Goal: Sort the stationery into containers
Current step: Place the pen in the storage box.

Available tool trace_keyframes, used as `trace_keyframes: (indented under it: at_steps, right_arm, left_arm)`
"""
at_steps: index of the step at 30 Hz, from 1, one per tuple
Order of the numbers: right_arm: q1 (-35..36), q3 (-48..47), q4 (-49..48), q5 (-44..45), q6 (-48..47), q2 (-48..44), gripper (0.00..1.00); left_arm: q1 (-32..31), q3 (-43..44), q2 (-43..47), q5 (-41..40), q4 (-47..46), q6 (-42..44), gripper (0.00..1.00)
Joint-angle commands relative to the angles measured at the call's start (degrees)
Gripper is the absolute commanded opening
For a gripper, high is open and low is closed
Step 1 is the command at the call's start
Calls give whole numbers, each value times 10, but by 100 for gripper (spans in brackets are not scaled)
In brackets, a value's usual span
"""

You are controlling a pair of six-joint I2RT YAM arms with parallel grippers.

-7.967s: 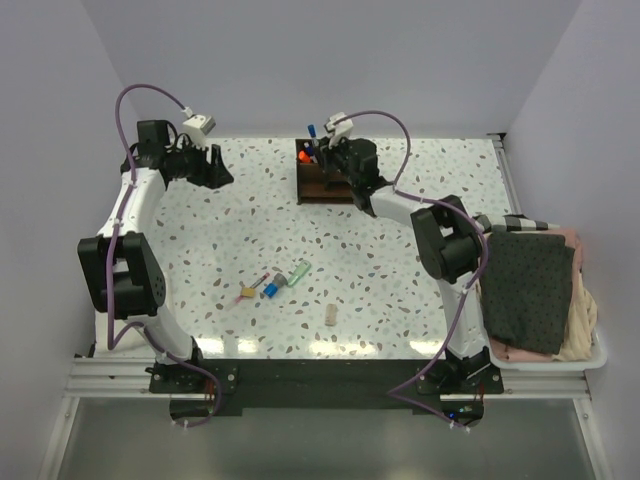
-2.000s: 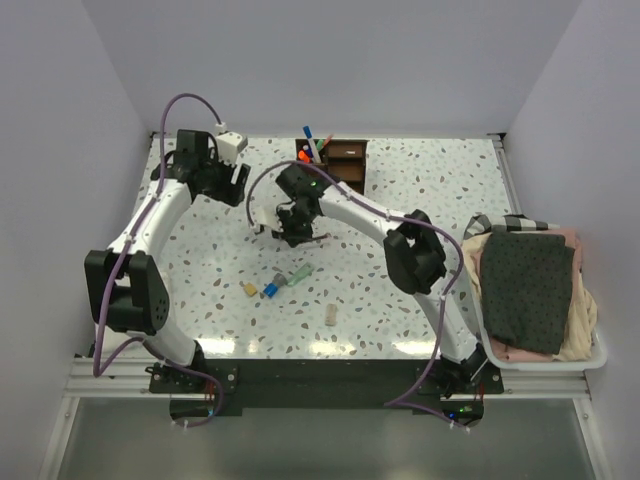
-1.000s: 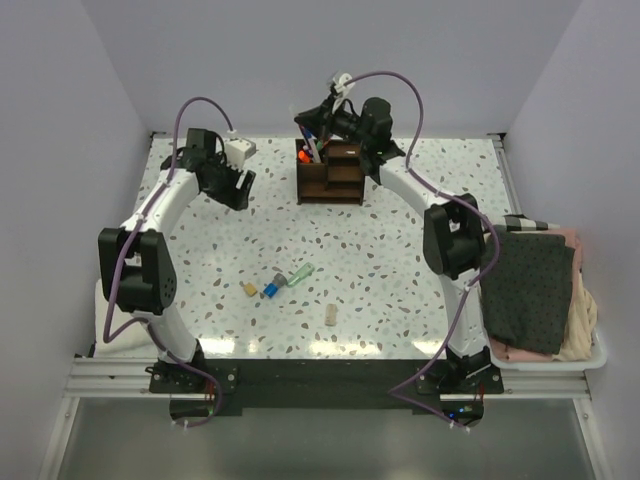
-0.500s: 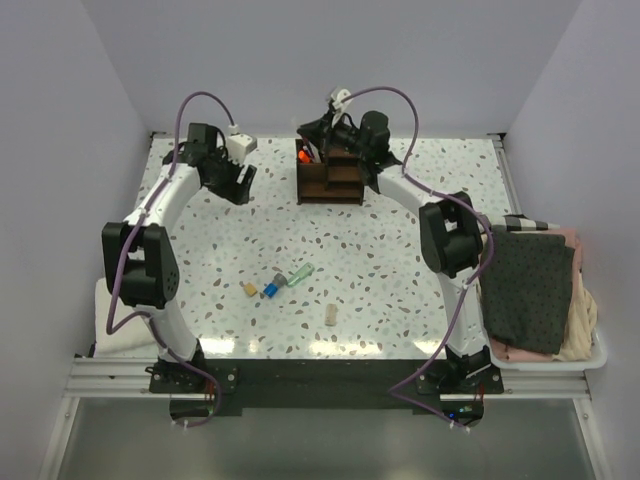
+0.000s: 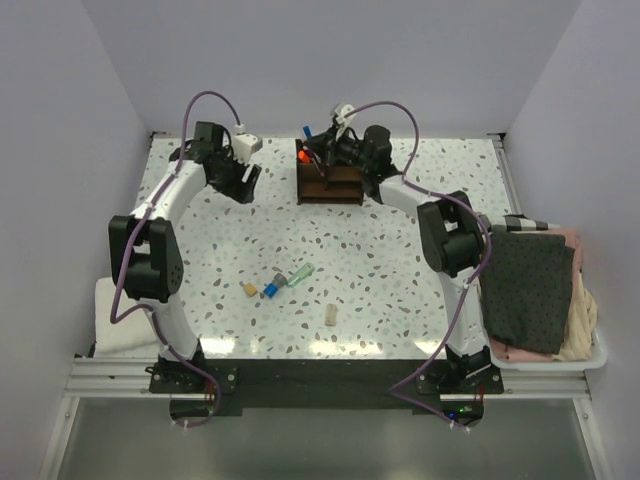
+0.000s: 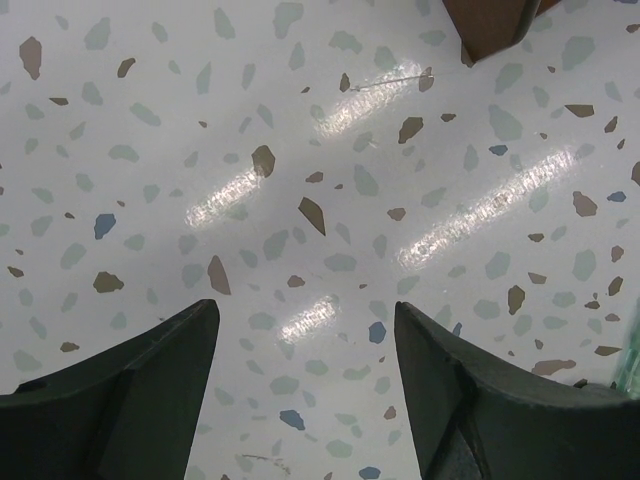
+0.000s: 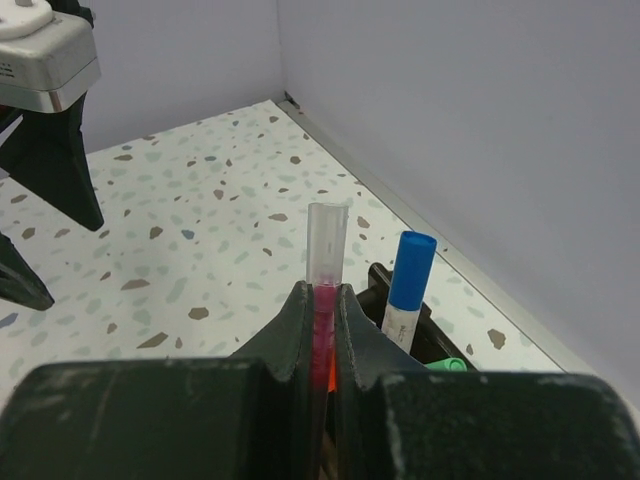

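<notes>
The dark brown organizer box [image 5: 341,185] stands at the back middle of the table. My right gripper [image 5: 326,152] is over its left end, shut on a thin pink pen with a clear cap [image 7: 327,240], held upright. In the right wrist view a blue-capped marker [image 7: 408,272] and a green cap [image 7: 446,366] stand in the box just beyond my gripper [image 7: 322,292]. My left gripper [image 5: 243,178] is open and empty above bare table [image 6: 302,310], left of the box. A green marker [image 5: 300,273], blue piece [image 5: 270,290] and two tan blocks [image 5: 249,289] [image 5: 331,314] lie on the table.
A white tray with dark and pink cloths [image 5: 530,290] sits at the right edge. A white folded cloth [image 5: 103,318] lies at the near left. Walls close in behind the box. A corner of the box [image 6: 495,20] shows in the left wrist view.
My right gripper picked the pink pen up from the table's middle, carried it to the box and now holds it over the left end. My left gripper edged right toward the box.
</notes>
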State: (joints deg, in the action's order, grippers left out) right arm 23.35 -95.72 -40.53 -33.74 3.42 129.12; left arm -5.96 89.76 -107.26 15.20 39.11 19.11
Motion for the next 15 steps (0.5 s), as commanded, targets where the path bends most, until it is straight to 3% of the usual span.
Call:
trace_keyframes:
  at_steps: [1, 15]
  right_arm:
    - [-19, -28, -50, 35, -4, -4, 0]
    - [-23, -75, -53, 59, 14, -5, 0]
  left_arm:
    - [-3, 19, -1, 5, -1, 9, 76]
    - [-4, 23, -19, 20, -8, 0, 76]
